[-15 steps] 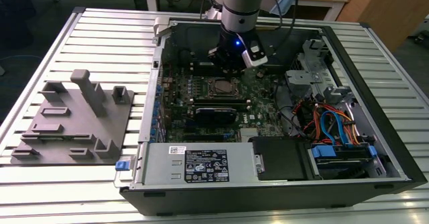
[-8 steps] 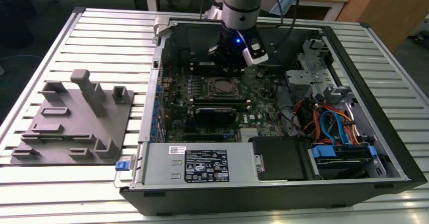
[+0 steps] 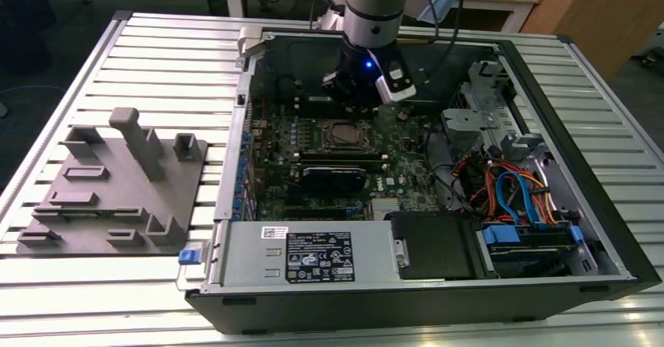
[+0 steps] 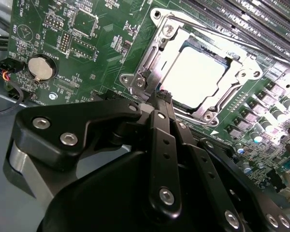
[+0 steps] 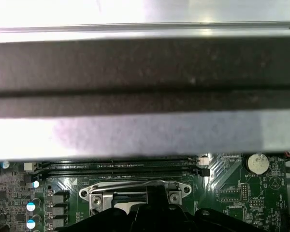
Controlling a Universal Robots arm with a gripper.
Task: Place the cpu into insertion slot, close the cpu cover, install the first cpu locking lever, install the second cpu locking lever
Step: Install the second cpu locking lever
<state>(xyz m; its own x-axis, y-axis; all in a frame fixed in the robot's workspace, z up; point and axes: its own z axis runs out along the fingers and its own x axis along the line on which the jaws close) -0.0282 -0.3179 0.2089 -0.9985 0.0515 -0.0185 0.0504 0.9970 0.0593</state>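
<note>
A: Where does the exterior view sit?
B: High, well back, looking down at the open case (image 3: 415,207) on the tabletop (image 3: 155,51); the arm (image 3: 372,20) enters at 12 o'clock.
A: And the second wrist view?
B: Close behind the gripper (image 4: 162,96), looking slantwise over it at the board (image 4: 111,43) and socket (image 4: 198,77).
A: The first wrist view?
B: Also close, facing the case wall (image 5: 145,130), with the board below.
A: What do they share?
B: All three catch the socket; both wrist views share the coin cell (image 4: 41,67) (image 5: 256,163).
</note>
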